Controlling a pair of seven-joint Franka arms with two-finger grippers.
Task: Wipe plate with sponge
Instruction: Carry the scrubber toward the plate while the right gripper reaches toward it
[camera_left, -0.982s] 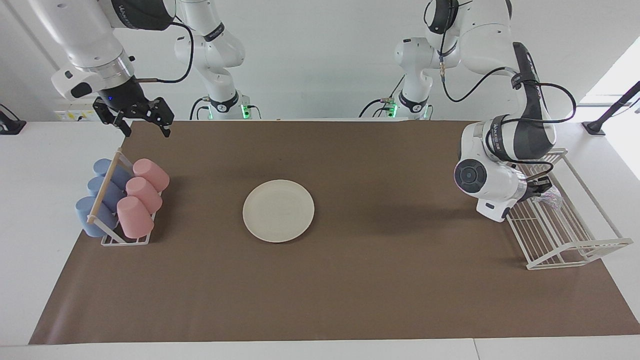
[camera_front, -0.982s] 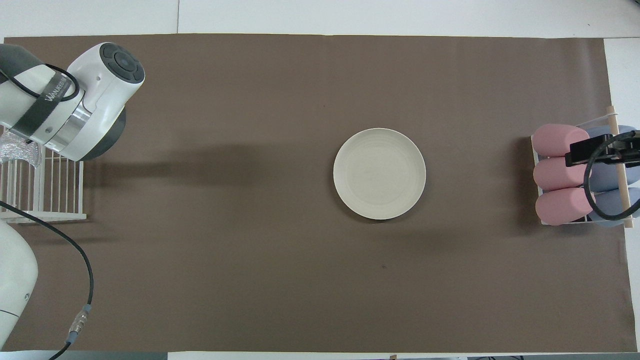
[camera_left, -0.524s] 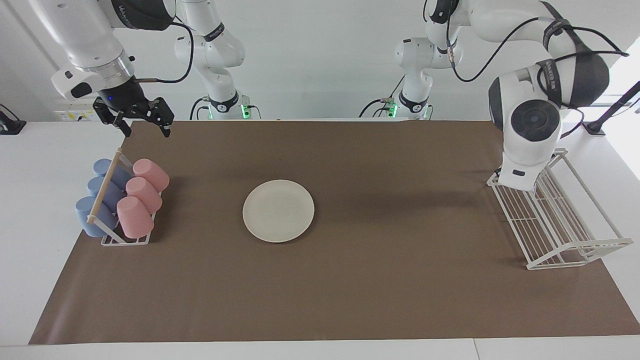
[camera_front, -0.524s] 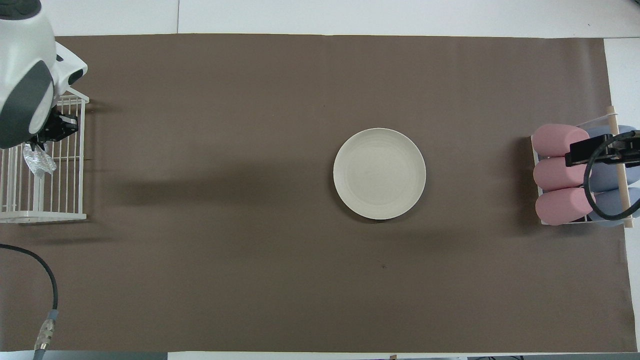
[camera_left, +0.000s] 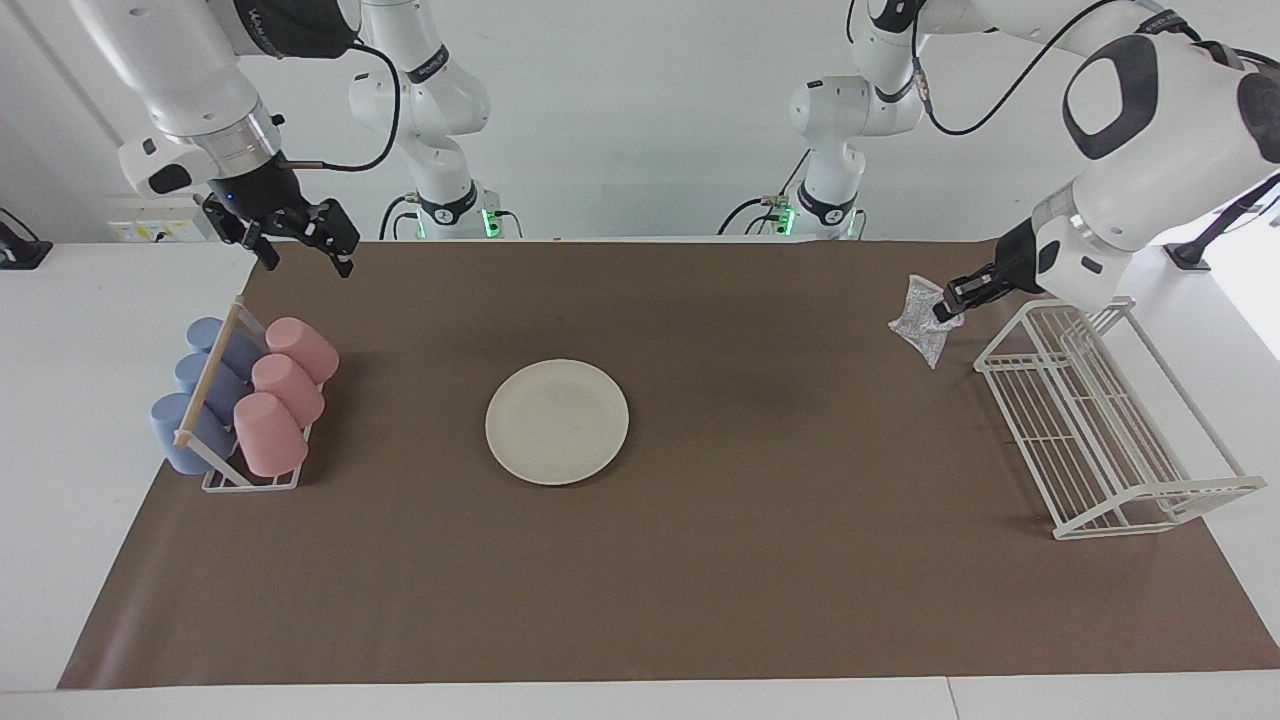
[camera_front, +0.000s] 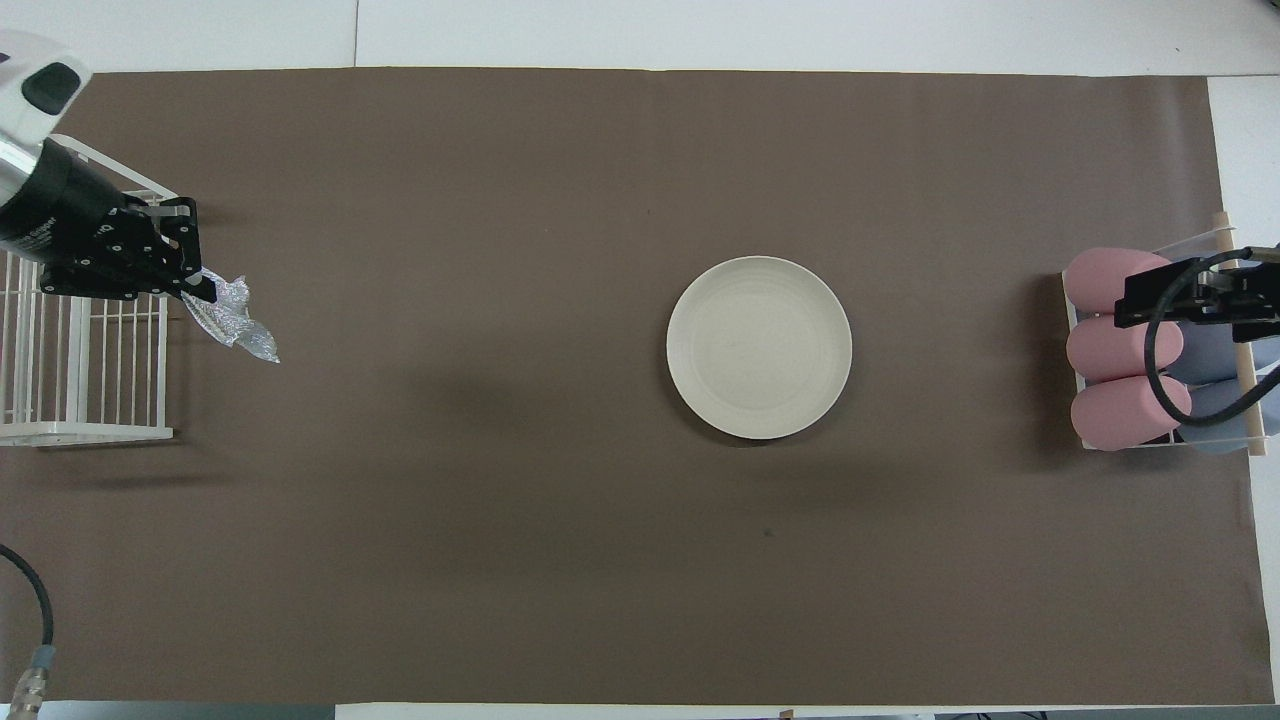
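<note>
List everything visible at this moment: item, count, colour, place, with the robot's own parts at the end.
plate: 1, cream-white, middle of the brown mat.
sponge: 1, silvery-grey, held up beside the wire rack.
wire rack: 1, white, left arm's end.
cup rack: 1, white with wooden bar, right arm's end.
pink cups: 3, in the cup rack.
blue cups: 3, in the cup rack.
left gripper: shut on the sponge.
right gripper: open, waiting above the cup rack.

I'm in a robotics lab, not a kitchen: my two white arms are bolted at the edge of a white desk (camera_left: 60, 420) w/ a brown paper sheet (camera_left: 760, 560) over it. Bare white walls, cables (camera_left: 960, 110) hanging loose, green status lights at the bases, props laid out neatly.
</note>
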